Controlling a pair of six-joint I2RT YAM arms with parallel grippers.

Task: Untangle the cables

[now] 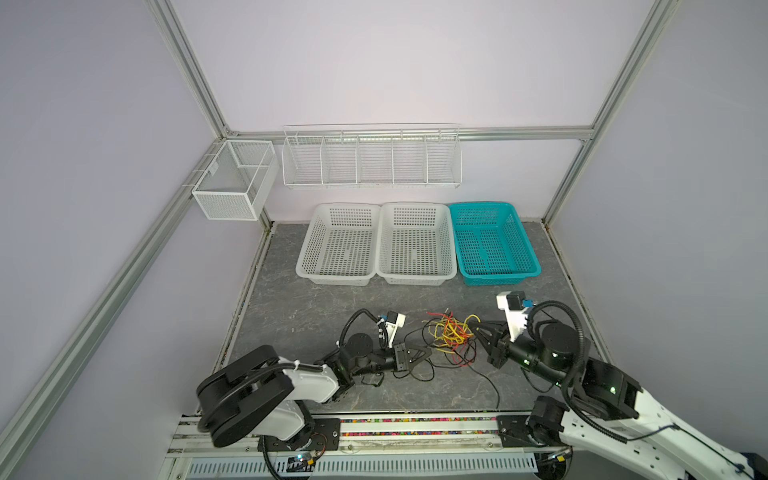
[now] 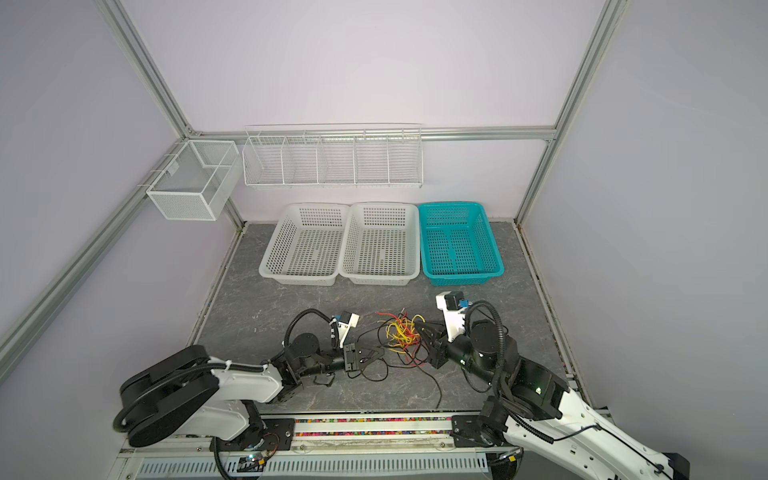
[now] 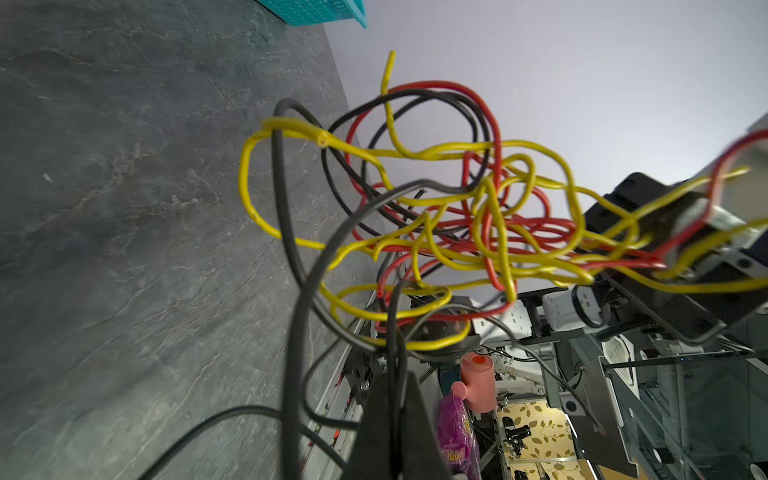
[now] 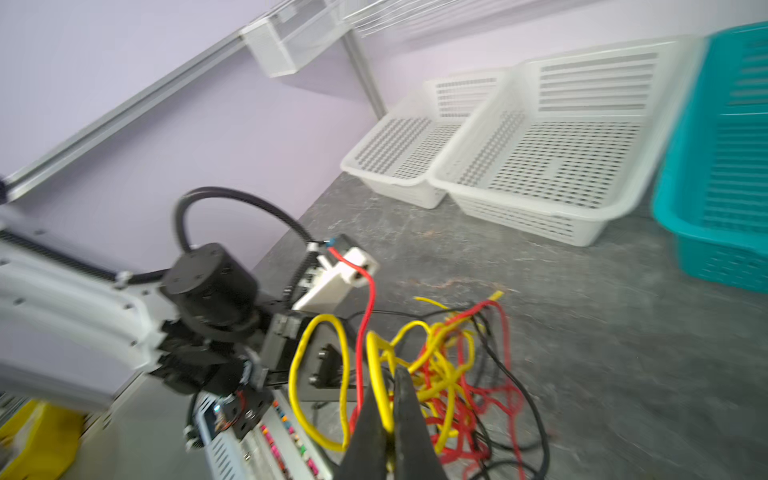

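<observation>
The cables are a tangle of thin red, yellow and black wires lying on the dark table between my two grippers in both top views. At the tangle's left edge my left gripper is shut on a black cable; the left wrist view shows that black strand running between its closed fingers, with the knot hanging beyond. From the right side my right gripper is shut on a yellow cable, pinched at its tips. A loose black strand trails toward the front edge.
Two white baskets and a teal basket stand in a row at the back of the table. A wire rack and a mesh box hang on the walls. A rail runs along the front edge.
</observation>
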